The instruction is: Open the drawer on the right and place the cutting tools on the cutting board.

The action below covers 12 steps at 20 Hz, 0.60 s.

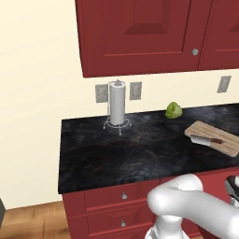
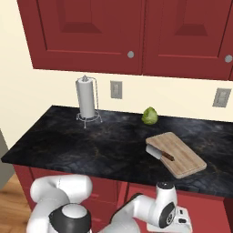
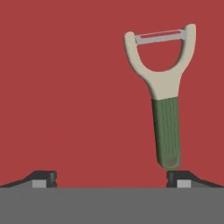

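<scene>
In the hand view a peeler (image 3: 166,109) with a green handle and a pale Y-shaped head lies on the red floor of the drawer (image 3: 65,87). My gripper (image 3: 111,178) hangs over it, open wide with nothing between its fingers. The handle's end lies just above the right fingertip (image 3: 178,177), so the peeler sits to the right of the gap. The tan cutting board (image 1: 219,140) (image 2: 182,159) rests on the black counter at the right. A cleaver (image 1: 207,139) (image 2: 158,153) with a dark handle lies on it.
A paper towel roll (image 1: 117,105) (image 2: 86,98) stands at the back of the counter (image 1: 116,154). A round green vegetable (image 1: 173,110) (image 2: 149,116) sits by the wall. Red upper cabinets (image 2: 91,32) hang overhead. Red drawers with silver knobs (image 1: 124,196) lie below the counter's left part.
</scene>
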Motion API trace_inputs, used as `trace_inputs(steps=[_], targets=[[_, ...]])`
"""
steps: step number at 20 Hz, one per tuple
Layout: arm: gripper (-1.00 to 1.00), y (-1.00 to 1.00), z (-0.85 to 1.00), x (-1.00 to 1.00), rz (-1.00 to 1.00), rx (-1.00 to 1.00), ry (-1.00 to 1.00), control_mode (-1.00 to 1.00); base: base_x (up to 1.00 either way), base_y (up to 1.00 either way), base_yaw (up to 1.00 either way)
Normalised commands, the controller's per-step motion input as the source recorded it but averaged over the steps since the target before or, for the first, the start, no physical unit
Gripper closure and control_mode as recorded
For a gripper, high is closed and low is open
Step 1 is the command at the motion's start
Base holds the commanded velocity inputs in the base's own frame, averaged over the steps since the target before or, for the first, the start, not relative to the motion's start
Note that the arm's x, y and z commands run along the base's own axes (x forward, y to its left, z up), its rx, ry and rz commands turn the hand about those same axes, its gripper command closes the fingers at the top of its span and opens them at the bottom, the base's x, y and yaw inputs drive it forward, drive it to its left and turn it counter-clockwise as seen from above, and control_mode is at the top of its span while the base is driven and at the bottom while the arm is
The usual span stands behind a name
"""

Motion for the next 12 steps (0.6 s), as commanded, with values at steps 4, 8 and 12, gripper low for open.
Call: trace_inputs(steps=[4, 8, 12], targets=[[-1.0, -0.34, -0.25, 0.11, 0.0, 0.06, -0.08, -1.0, 0.0, 0.0, 0.0], [-1.0, -0.38, -0.24, 0.12, 0.0, 0.05, -0.08, -1.0, 0.0, 0.0, 0.0], [-1.0, -0.42, -0.36, 0.05, 0.0, 0.02, -0.08, -1.0, 0.0, 0.0, 0.0]])
